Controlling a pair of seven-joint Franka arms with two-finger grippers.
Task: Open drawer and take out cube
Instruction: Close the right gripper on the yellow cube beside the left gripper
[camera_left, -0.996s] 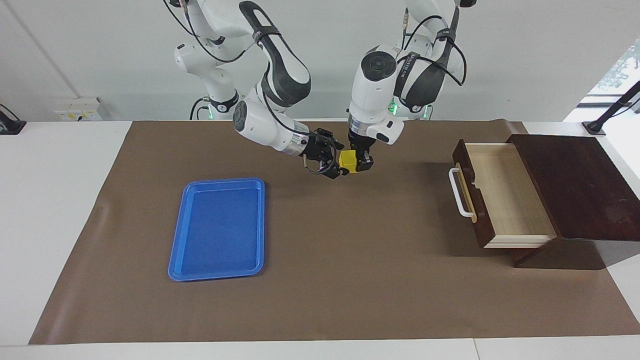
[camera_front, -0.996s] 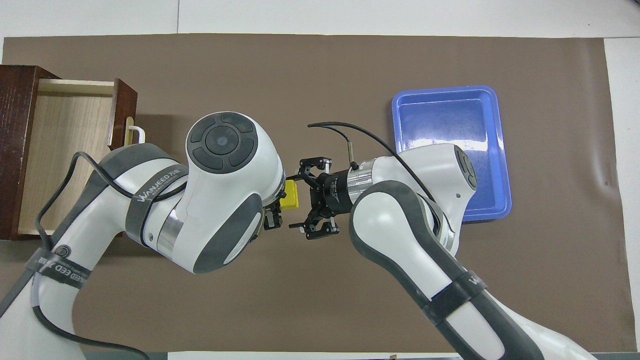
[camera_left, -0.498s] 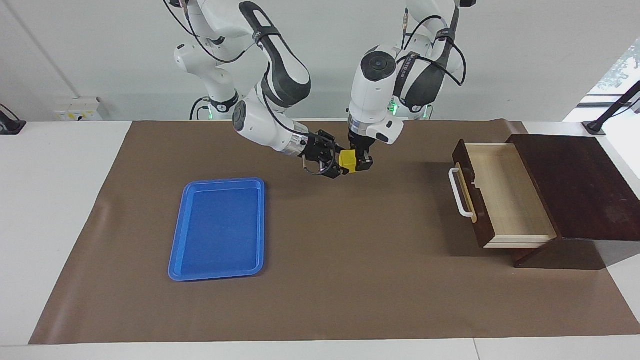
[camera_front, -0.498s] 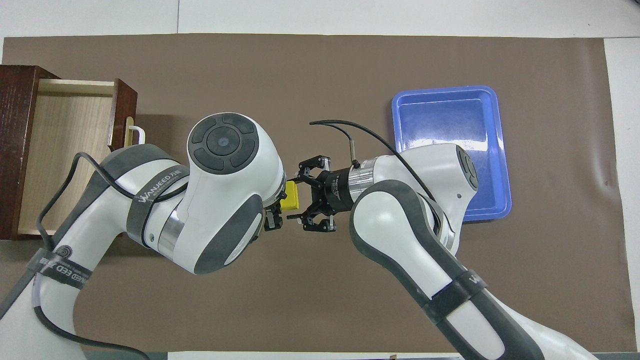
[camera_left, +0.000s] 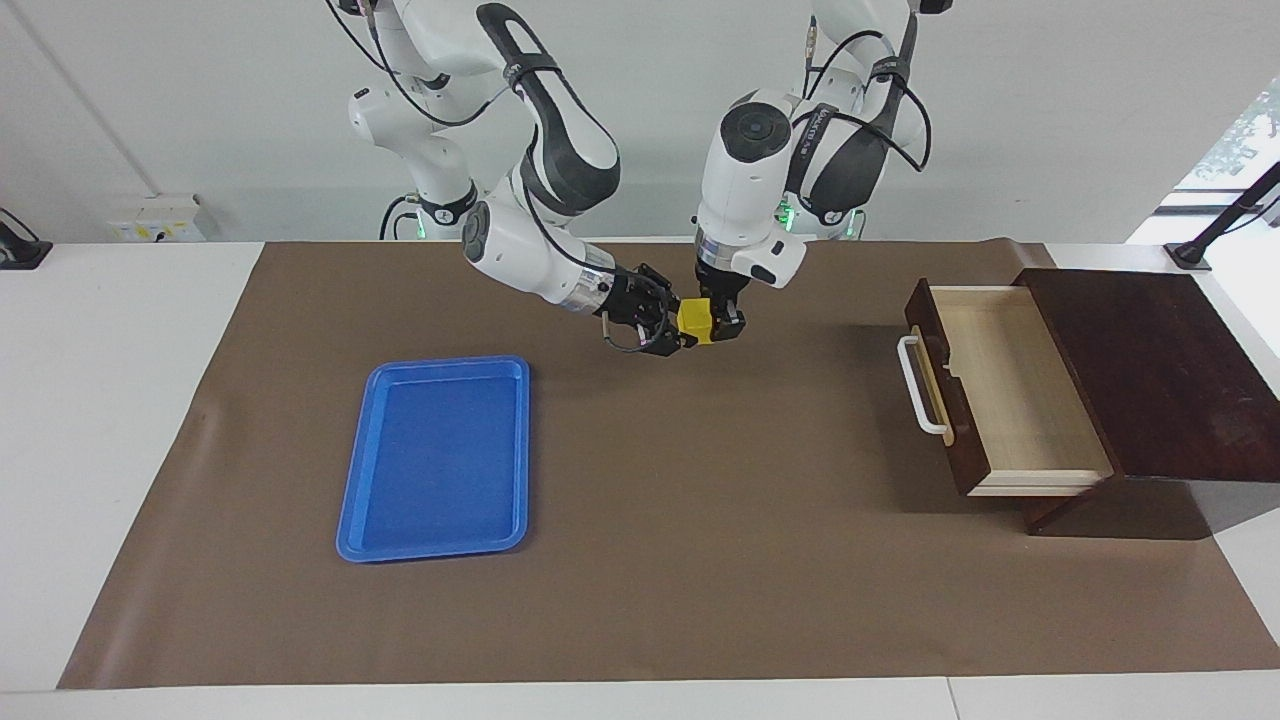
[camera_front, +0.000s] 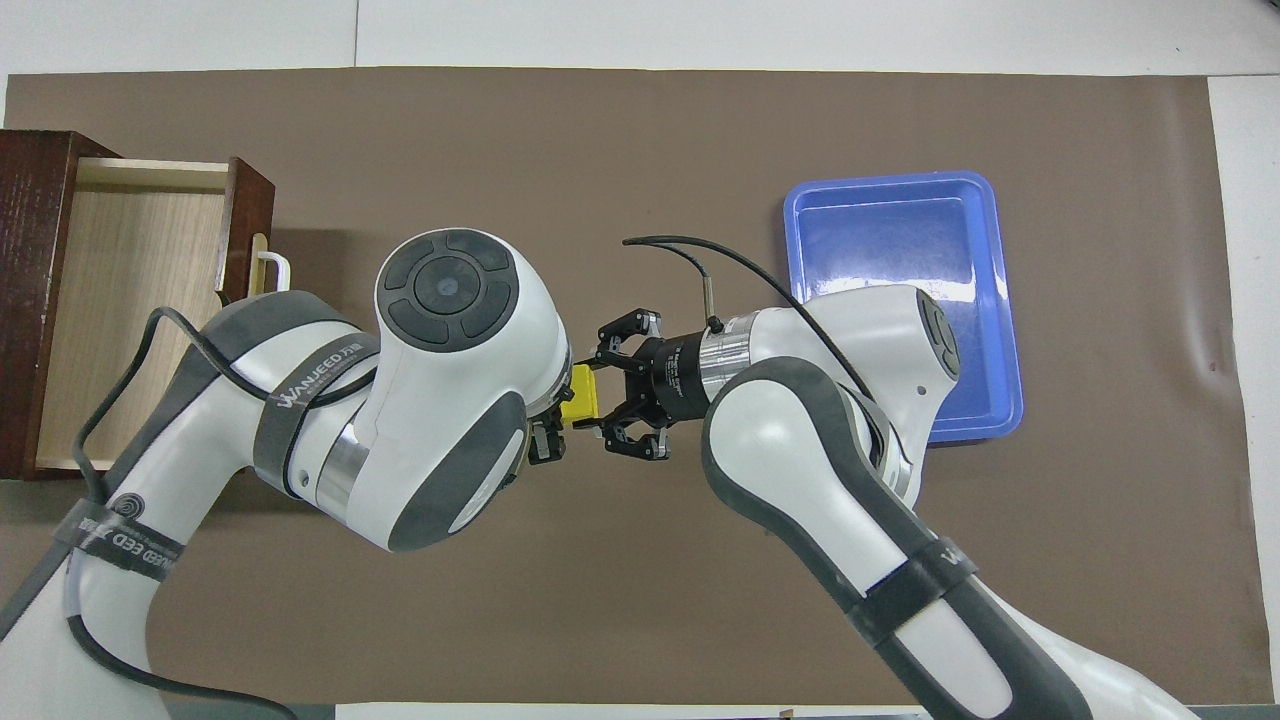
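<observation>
the cube (camera_left: 696, 321) is held in mid-air at upper centre of the facing view, over bare brown mat (camera_left: 700, 560). it is clamped by the left gripper (camera_left: 722, 322), which points straight down. the right gripper (camera_left: 672, 330) slants down against the cube's side, fingers closed around it. no long axis is seen on the cube. the drawer (camera_left: 985, 390) stands pulled open at the frame's right, its pale floor bare. the blue tray (camera_left: 437, 458) lies lower left, with open mat between.
</observation>
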